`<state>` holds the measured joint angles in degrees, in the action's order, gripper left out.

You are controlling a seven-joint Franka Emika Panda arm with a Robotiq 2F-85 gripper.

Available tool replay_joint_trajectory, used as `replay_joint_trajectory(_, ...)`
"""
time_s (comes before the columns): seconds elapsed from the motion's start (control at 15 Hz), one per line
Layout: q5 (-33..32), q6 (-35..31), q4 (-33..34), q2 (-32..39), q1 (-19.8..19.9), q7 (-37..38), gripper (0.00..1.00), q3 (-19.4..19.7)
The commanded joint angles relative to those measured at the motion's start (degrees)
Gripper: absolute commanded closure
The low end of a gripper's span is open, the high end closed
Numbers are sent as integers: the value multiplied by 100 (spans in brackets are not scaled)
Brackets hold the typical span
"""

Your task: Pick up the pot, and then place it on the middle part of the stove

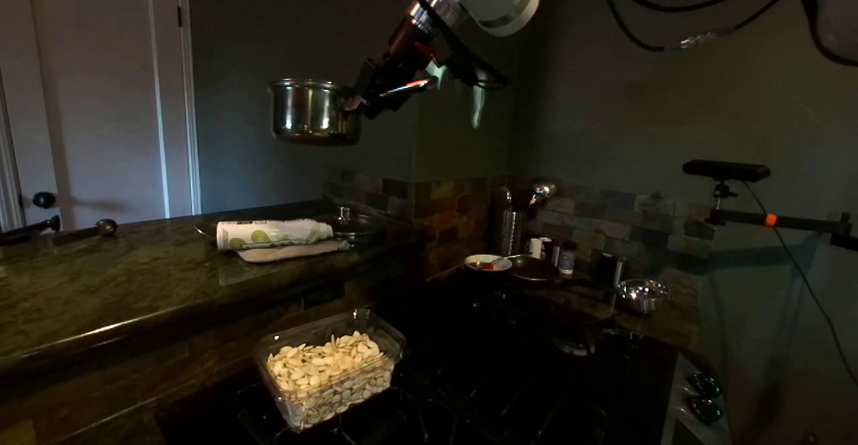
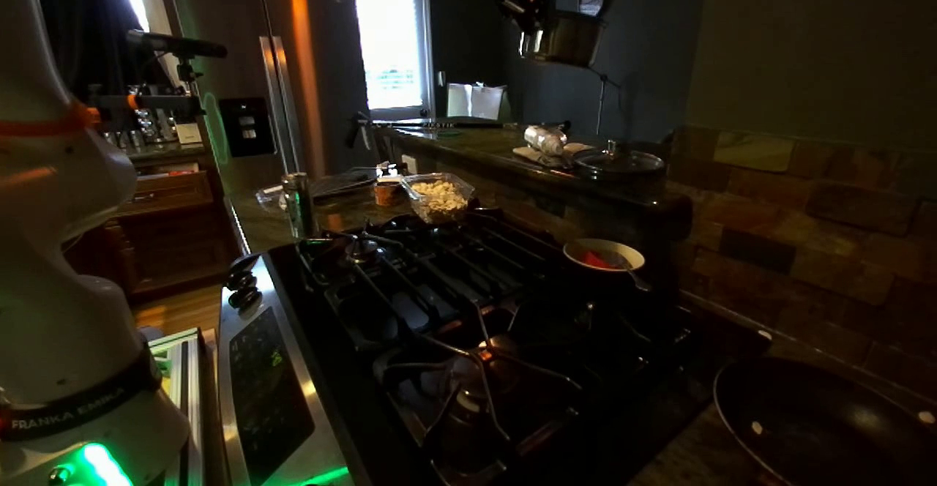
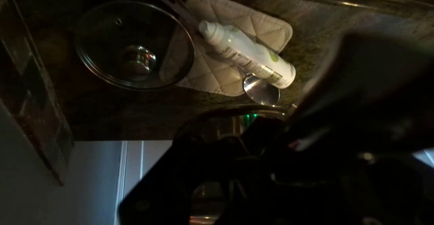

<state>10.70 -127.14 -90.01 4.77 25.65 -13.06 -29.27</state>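
The shiny steel pot [image 1: 312,113] hangs in the air, nearly level, high over the raised counter. My gripper [image 1: 360,93] is shut on it at the handle side, close to the pot's wall. In an exterior view the same pot [image 2: 567,41] shows at the top, below and right of the dark gripper [image 2: 533,14]. Part of the pot's rim [image 3: 237,110] appears in the wrist view, but the dark fingers hide most of the pot and the exact grip. Lower down lies the black stove [image 2: 413,310] with its burner grates; the pot is well apart from it.
A clear dish of pale seeds [image 2: 439,197] stands at the stove's far end. On the raised counter are a glass lid [image 3: 134,45], a white spray can [image 3: 251,55] and a quilted cloth [image 3: 220,72]. A white bowl [image 2: 604,255] and dark pan [image 2: 827,420] border the stove.
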Motion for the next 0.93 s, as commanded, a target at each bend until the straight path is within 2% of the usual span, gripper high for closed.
replay_joint_trajectory(0.0, 206, 30, -196, -198, -1109, -117, 90, 1264)
replay_joint_trajectory(0.13, 262, 11, -462, -425, -1260, -149, 90, 1514)
replay_joint_trajectory(0.33, 270, -9, -562, -520, -1313, -137, 90, 1559)
replay_joint_trajectory(0.4, 308, -103, -642, -572, -1326, -222, 98, 1558)
replay_joint_trajectory(0.47, 417, -222, -825, -697, -1388, -452, 98, 1679)
replay_joint_trajectory(0.6, 634, -259, -1213, -943, -1614, -1012, 98, 2109)
replay_joint_trajectory(0.87, 1519, -180, -2140, -1512, -1707, -2475, 98, 3027)
